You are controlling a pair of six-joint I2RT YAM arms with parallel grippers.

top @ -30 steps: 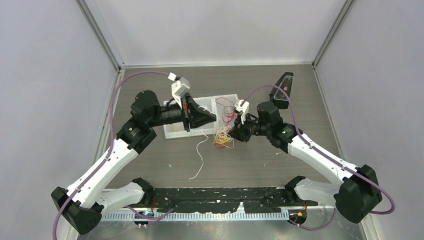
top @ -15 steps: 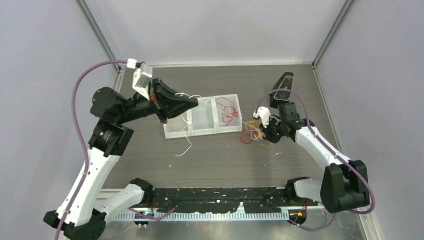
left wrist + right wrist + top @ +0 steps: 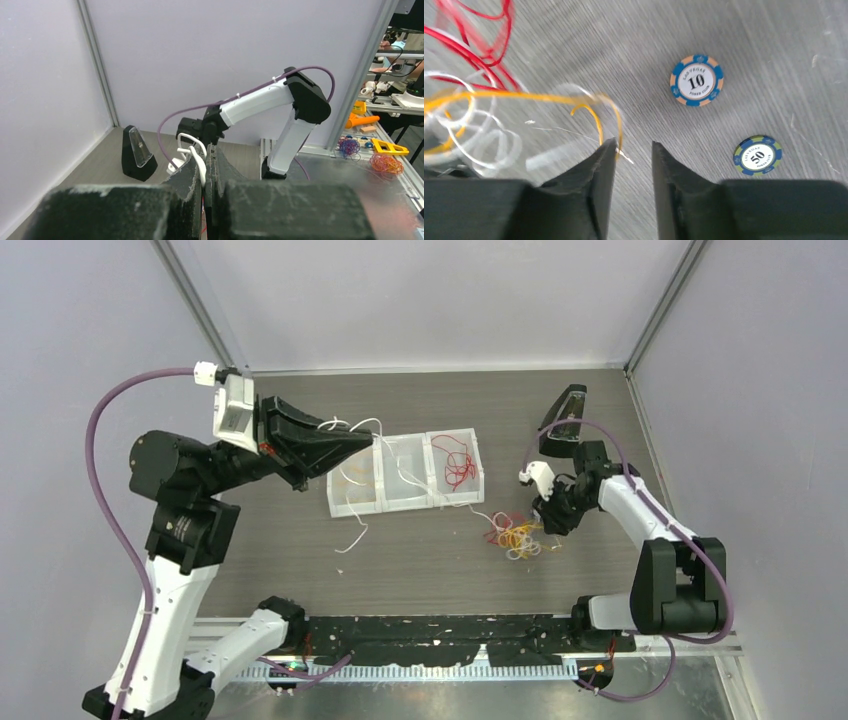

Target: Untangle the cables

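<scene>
A white cable [image 3: 200,161] is pinched in my left gripper [image 3: 209,156], which is shut and raised above the left end of a clear three-compartment tray [image 3: 405,506]. The white cable [image 3: 400,475] trails across the tray, and one end hangs to the table in front of it. The tray's right compartment holds a red cable [image 3: 455,465]; its left one holds a yellow one [image 3: 356,478]. A tangle of red, yellow and white cables [image 3: 515,535] lies on the table. My right gripper [image 3: 552,522] is just right of it. In the right wrist view the right gripper [image 3: 634,146] is open, with a yellow loop [image 3: 596,112] at its left fingertip.
A black wedge-shaped object with a clear front [image 3: 566,416] stands at the back right. Two poker chips [image 3: 696,80] [image 3: 757,155] lie on the table ahead of my right gripper. Grey walls close in the table on three sides.
My left arm has swung left and up, drawing the white cable out over the tray. My right gripper has moved right, opened, and the coloured tangle now lies on the table.
</scene>
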